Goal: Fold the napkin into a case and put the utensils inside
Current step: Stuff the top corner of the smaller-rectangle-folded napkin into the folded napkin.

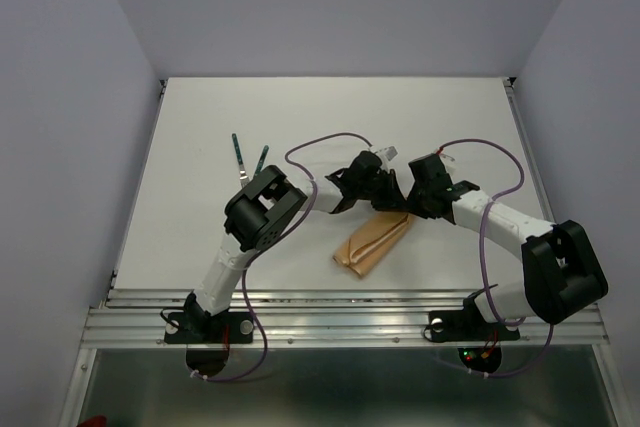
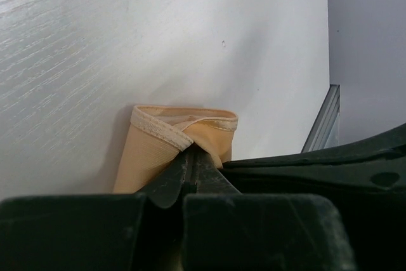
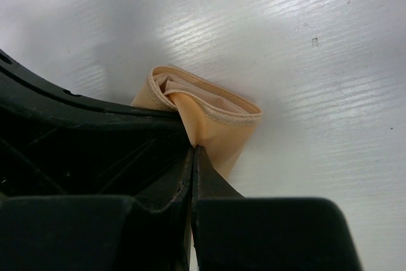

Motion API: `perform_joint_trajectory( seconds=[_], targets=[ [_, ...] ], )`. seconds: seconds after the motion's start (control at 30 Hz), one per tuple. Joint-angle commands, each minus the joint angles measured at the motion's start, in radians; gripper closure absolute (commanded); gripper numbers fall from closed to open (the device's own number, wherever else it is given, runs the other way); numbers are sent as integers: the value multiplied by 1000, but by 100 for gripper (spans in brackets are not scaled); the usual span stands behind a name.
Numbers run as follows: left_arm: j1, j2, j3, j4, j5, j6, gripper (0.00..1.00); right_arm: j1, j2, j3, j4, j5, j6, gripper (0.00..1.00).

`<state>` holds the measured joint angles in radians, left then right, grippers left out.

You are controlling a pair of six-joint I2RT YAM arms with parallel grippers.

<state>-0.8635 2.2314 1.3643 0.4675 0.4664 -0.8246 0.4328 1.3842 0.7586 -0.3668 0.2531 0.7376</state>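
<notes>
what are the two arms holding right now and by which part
Both hold the folded napkin: the left gripper and the right gripper each pinch the cloth at its open, hemmed end.

The top camera looks down from above and behind the arm bases (image 1: 197, 324) over the whole table (image 1: 200, 127), while each wrist camera sits low and very close, looking out past its own fingers (image 2: 166, 185) at the case (image 1: 372, 242), which all three views share.
</notes>
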Motion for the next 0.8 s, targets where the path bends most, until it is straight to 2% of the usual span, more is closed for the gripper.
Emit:
perform_joint_trajectory(
  seconds=[0.0,0.4,0.6,0.77],
  targets=[
    [-17,7,48,40,31,-16,100,3,-22,38,12,-18,5,99],
    [-29,7,39,3,0,16,100,3,-25,36,12,-15,9,99],
    [-28,-101,-22,-10,24,16,100,3,-24,24,12,-8,11,99],
    [-28,-145,-16,-119,37,38,100,3,-13,16,19,-8,9,99]
  ],
)
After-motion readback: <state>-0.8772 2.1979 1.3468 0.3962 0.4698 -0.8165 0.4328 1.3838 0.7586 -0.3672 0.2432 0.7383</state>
